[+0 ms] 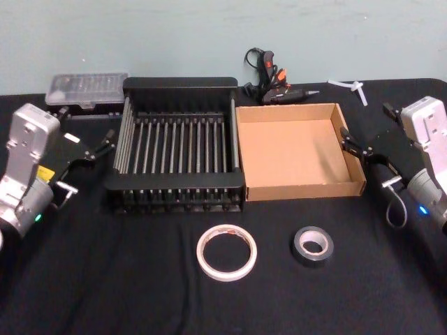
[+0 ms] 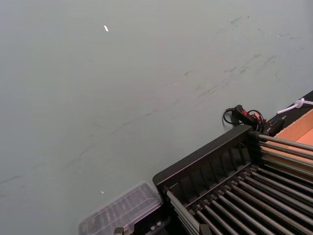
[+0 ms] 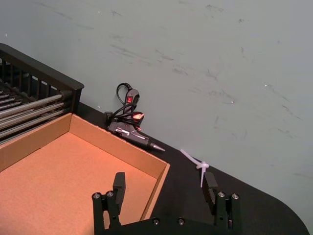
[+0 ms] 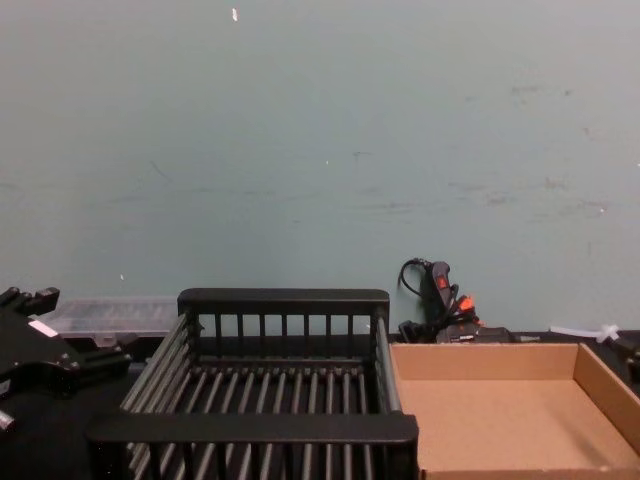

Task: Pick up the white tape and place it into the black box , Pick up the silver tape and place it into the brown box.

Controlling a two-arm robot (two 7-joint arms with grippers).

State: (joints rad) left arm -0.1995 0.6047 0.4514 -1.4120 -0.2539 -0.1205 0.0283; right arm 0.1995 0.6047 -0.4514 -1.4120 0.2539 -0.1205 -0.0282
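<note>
White tape (image 1: 226, 252) lies flat on the black table (image 1: 126, 279) at 6 o'clock from the black box (image 1: 176, 143), near its front rim but apart. Silver tape (image 1: 312, 246) sits at 3 o'clock from the white ring, just ahead of the brown box (image 1: 299, 150); both boxes look empty. Left gripper (image 1: 105, 145) hovers at 9 o'clock of the crate, fingers parted, nothing held. Right gripper (image 1: 347, 143) waits at 3 o'clock of the cardboard box, fingers spread wide, nothing held. Nothing started yet. For the first pick, the thin ring likely wants a descent over one wall, one finger in the hole, one outside, then a lift clear of the crate's thick rim.
</note>
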